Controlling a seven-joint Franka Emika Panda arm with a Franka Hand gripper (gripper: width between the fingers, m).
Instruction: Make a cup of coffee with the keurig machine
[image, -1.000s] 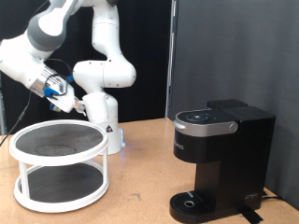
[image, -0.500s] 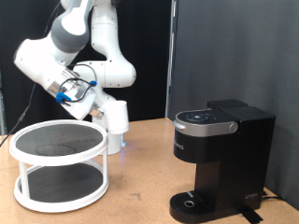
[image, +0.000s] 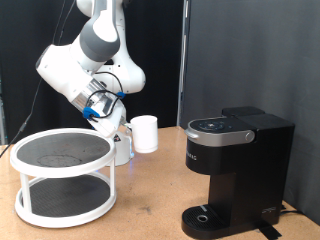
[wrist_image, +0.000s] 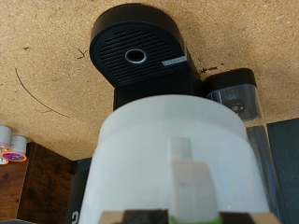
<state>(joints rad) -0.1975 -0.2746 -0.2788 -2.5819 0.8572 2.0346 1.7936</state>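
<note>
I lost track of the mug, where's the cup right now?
In the exterior view the cup hangs mid-air at the end effector, between the white two-tier stand and the keurig machine.

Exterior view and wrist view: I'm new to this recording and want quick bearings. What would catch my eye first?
The white cup hangs in mid-air, carried by the gripper, between the white two-tier stand at the exterior view's left and the keurig machine at its right. In the wrist view the cup fills the foreground, with the machine's round drip base beyond it.
</note>
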